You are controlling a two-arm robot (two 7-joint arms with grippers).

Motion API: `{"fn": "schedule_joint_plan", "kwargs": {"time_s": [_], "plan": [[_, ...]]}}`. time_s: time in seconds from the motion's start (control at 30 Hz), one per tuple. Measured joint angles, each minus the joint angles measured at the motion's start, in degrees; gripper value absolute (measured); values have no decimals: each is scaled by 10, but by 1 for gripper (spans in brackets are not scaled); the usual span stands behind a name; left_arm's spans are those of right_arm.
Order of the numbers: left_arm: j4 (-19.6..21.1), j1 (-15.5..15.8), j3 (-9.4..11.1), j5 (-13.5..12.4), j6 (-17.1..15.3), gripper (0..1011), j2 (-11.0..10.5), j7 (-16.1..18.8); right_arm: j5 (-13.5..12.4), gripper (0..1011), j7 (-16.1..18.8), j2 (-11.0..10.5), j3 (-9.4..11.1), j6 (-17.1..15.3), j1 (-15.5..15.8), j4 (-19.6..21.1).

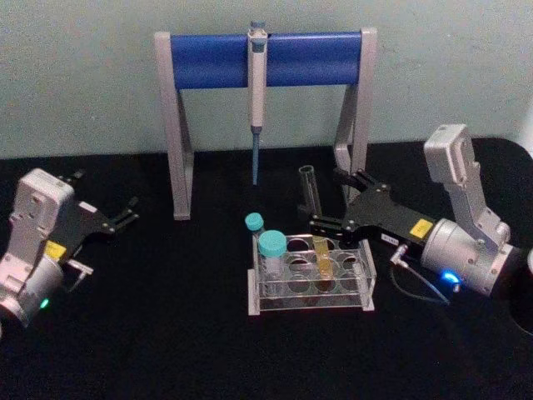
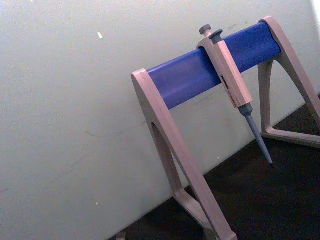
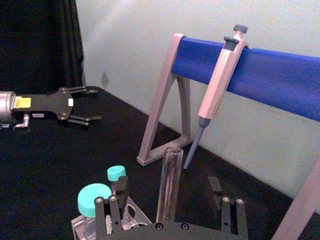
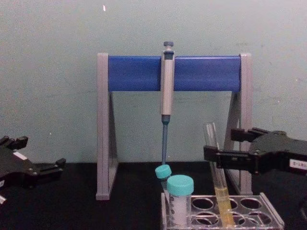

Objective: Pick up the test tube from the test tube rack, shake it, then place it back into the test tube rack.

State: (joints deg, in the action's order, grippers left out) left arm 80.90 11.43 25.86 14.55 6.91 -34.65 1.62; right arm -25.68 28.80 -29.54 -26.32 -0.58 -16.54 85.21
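The test tube (image 1: 313,204) stands tilted in the clear test tube rack (image 1: 364,279), with yellow liquid at its bottom. My right gripper (image 1: 325,198) is open, one finger on each side of the tube's upper half and a gap on both sides. From the right wrist the tube (image 3: 169,182) rises between the spread fingers (image 3: 113,209). From the chest the tube (image 4: 214,160) leans left in the rack (image 4: 271,213), with the right gripper (image 4: 219,143) at mid height. My left gripper (image 1: 107,192) sits open and apart at the table's left, holding nothing.
A grey-and-blue pipette stand (image 1: 266,58) stands behind the rack with a pipette (image 1: 256,100) hanging from it. Two teal-capped tubes (image 1: 271,250) stand in the rack's left side. The black table (image 1: 166,333) has free room in front and at the left.
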Motion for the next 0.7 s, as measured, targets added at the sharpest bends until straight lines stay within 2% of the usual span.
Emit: {"fn": "schedule_joint_plan", "kwargs": {"time_s": [0.4,0.7], "plan": [[0,0,0,0,0,1002,0,0,8,1000,10,19,-7,-47,-29,-24],[0,0,0,0,0,1001,0,0,9,1000,10,23,-8,-60,-34,-30]]}}
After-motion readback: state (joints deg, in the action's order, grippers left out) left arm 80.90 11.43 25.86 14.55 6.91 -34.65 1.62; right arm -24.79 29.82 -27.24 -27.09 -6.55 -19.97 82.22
